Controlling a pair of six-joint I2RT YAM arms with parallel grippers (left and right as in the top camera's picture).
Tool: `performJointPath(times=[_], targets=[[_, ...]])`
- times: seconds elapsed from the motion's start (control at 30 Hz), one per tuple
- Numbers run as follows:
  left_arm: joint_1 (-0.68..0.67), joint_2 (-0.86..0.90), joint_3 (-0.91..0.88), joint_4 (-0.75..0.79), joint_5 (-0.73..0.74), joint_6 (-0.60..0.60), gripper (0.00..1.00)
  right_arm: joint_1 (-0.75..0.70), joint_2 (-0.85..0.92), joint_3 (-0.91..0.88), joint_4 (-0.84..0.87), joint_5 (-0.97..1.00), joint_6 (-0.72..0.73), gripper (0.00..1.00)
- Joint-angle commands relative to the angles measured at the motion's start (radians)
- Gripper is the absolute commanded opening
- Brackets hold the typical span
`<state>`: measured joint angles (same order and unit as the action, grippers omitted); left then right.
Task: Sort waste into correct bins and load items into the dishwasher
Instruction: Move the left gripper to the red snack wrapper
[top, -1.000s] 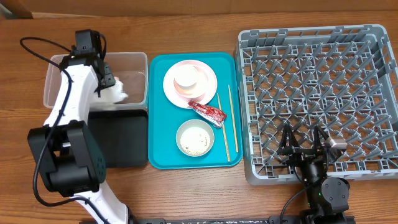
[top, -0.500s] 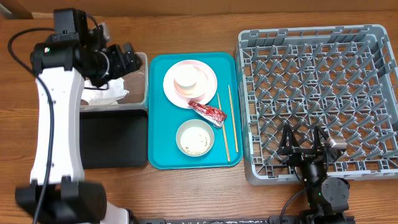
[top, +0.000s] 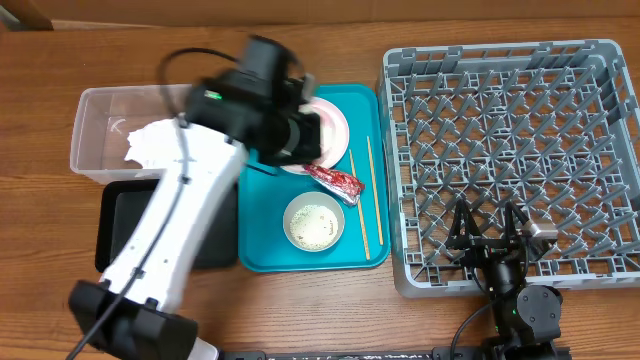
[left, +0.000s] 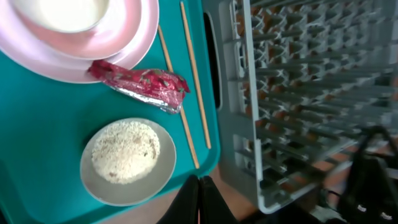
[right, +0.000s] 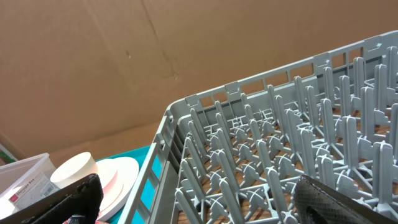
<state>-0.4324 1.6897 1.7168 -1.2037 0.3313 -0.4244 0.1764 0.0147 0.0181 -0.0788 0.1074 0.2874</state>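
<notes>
The crumpled white napkin (top: 152, 141) lies in the clear tub (top: 100, 100). My left gripper (left: 200, 186) is shut and empty, hovering over the teal tray. Below it are the red wrapper (left: 142, 84), the white bowl (left: 93, 186) with rice (left: 124, 151), and two chopsticks (left: 193, 74). The white cup (left: 62, 11) sits on the pink plate (left: 118, 50). In the overhead view my left arm (top: 200, 190) hides the cup. My right gripper (top: 487, 232) stands open over the front edge of the grey dish rack (top: 520, 120).
The black tray (top: 120, 225) lies in front of the clear tub, partly under my left arm. The teal serving tray (top: 262, 255) sits between the bins and the rack. A cardboard wall (right: 155, 56) stands behind the table.
My left arm has swung right from the clear tub to above the teal tray. The napkin stays in the tub, and the left gripper has gone from open to shut.
</notes>
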Motion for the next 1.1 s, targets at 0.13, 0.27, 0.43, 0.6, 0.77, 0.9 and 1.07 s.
performJointPath(times=[0.13, 0.27, 0.43, 0.6, 0.77, 0.9, 1.07], targets=[[-0.223, 0.074, -0.015, 0.066, -0.403, -0.31, 0.27, -0.007, -0.009, -0.01, 0.005, -0.005, 0.0, 1.0], [-0.269, 0.151, -0.015, 0.084, -0.491, -0.393, 0.59, -0.007, -0.009, -0.01, 0.005, -0.005, 0.0, 1.0], [-0.248, 0.244, -0.015, 0.095, -0.499, -0.51, 0.45, -0.007, -0.009, -0.01, 0.005, -0.005, 0.0, 1.0], [-0.22, 0.317, -0.015, 0.119, -0.499, -0.552, 0.41, -0.007, -0.009, -0.01, 0.005, -0.005, 0.0, 1.0], [-0.206, 0.37, -0.015, 0.12, -0.499, -0.552, 0.46, -0.007, -0.009, -0.01, 0.005, -0.005, 0.0, 1.0], [-0.199, 0.399, -0.015, 0.135, -0.497, -0.553, 0.53, -0.007, -0.009, -0.01, 0.005, -0.005, 0.0, 1.0], [-0.199, 0.431, -0.015, 0.142, -0.491, -0.552, 0.51, -0.007, -0.009, -0.01, 0.005, -0.005, 0.0, 1.0]])
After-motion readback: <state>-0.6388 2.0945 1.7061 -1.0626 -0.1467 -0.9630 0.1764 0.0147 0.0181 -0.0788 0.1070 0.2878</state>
